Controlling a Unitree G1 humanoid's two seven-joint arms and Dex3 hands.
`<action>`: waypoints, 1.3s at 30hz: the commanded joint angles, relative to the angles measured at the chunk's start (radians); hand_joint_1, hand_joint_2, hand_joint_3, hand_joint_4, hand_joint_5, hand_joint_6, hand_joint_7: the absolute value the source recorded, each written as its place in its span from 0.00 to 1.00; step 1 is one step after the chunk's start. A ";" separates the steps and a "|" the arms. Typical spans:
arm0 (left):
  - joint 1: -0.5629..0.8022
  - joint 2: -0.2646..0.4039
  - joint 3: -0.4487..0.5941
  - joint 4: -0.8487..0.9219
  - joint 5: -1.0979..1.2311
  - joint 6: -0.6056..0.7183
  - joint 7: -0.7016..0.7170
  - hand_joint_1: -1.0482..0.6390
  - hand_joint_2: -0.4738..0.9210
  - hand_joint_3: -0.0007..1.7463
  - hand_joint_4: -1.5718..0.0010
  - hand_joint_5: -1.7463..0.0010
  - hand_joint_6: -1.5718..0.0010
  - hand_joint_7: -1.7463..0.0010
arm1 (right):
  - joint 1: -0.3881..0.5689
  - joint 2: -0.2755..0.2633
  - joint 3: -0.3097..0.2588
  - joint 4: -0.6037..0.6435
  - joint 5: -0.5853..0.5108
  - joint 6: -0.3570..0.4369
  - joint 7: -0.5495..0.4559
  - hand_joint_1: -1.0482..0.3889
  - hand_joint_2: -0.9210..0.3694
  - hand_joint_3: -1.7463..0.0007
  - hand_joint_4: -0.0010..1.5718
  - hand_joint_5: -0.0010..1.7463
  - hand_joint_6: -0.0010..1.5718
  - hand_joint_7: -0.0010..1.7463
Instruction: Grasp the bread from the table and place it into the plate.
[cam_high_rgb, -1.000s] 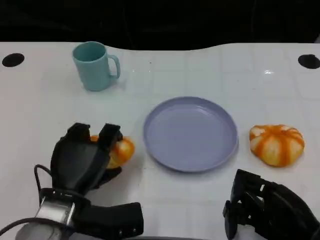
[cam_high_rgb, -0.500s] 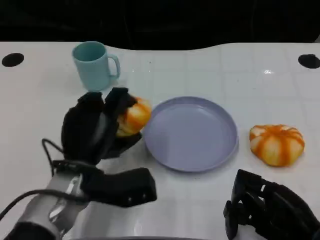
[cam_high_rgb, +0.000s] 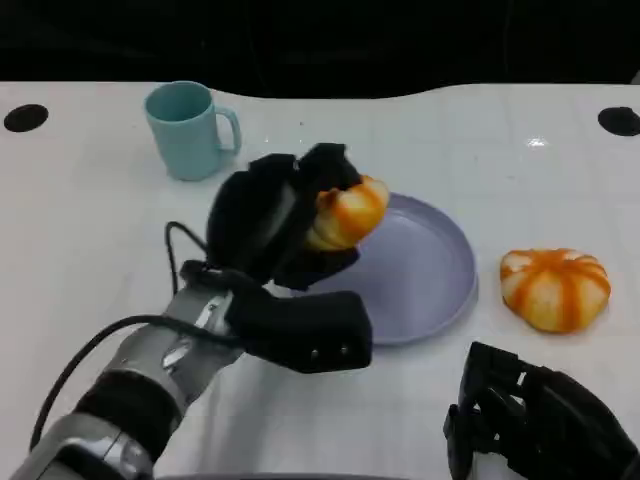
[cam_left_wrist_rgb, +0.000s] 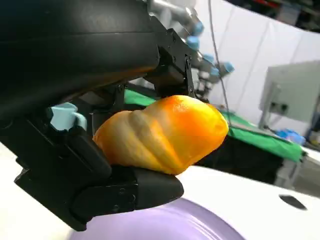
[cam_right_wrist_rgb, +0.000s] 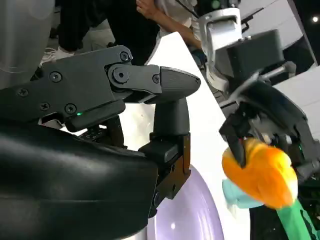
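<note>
- At the upper left of the head view, a teal mug (cam_high_rgb: 190, 130) is seen standing on the white counter (cam_high_rgb: 90, 230), well apart from the carry.
- Left of centre, the bread (cam_high_rgb: 347, 212) is being held in the fingers (cam_high_rgb: 325, 165) of the left hand (cam_high_rgb: 270, 220), which are closed around it from behind and beneath; in the left wrist view the bread (cam_left_wrist_rgb: 162, 132) is being cradled on a lower finger (cam_left_wrist_rgb: 135, 187), with others pressed in from above.
- The bread is being carried clear of the counter, over the left rim of the purple plate (cam_high_rgb: 430, 270); its long axis is being kept slanted toward the frame's upper right, with the free end pointing over the plate.
- The plate's open middle is lying to the right of the fingers, so the coming move is judged to be a short carry rightward and a lowering before release.
- At the right, a second orange bread (cam_high_rgb: 555, 288) is left on the counter beside the plate.
- At the lower right, the right hand (cam_high_rgb: 535, 425) is being kept low; its fingers are curled, nearly closed.
</note>
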 joint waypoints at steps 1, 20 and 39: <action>-0.048 -0.015 -0.022 0.046 0.001 -0.008 -0.033 0.45 0.62 0.66 0.38 0.00 0.55 0.00 | 0.004 -0.034 0.004 -0.012 -0.005 0.010 0.020 0.33 0.00 0.78 0.39 1.00 0.25 0.99; -0.130 -0.024 -0.124 0.134 0.051 0.043 -0.266 0.37 0.99 0.21 0.67 0.53 0.63 0.87 | 0.020 -0.040 0.012 -0.036 -0.008 0.026 0.025 0.33 0.00 0.78 0.40 1.00 0.27 0.99; -0.073 0.083 -0.159 -0.051 0.060 0.133 -0.465 0.08 1.00 0.41 0.97 0.81 0.86 0.99 | 0.019 -0.037 0.011 -0.047 0.000 0.035 0.014 0.32 0.00 0.78 0.40 1.00 0.26 0.99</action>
